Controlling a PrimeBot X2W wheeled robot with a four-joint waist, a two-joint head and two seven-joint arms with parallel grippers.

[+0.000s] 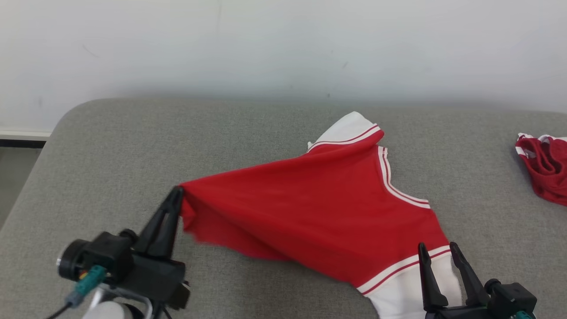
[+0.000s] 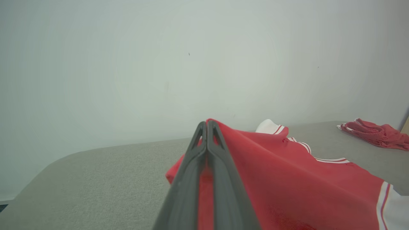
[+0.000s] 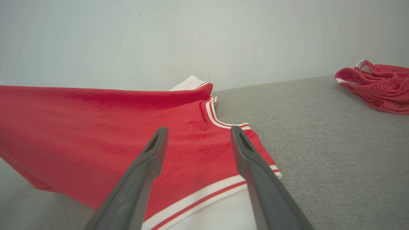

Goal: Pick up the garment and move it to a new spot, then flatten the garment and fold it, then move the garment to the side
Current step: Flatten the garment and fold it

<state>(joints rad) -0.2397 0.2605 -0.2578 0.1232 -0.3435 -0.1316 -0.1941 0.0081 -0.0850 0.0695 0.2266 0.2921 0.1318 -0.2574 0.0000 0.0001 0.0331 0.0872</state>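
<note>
Worktop (image 1: pixel 110 146): grey, padded, round-cornered, set against a pale wall. Garment (image 1: pixel 319 208): red jersey with white sleeves and striped trim, lying mid-worktop, its left corner raised into a tent. Judged light, limp and slightly slick, so likely to sag or slip from a shallow pinch; best taken at hem corners or sleeve seams. Second red garment (image 1: pixel 547 173): crumpled, well apart at the right, partly cut off. Left pincer (image 1: pixel 177 195): closed on the garment's raised corner. Right pincer (image 1: pixel 436 246): jaws apart, holding nothing, over the near white sleeve. Obscured: near sleeve cut off at the frame's edge; hem beside the left pincer blurred; depth of bite unclear.
</note>
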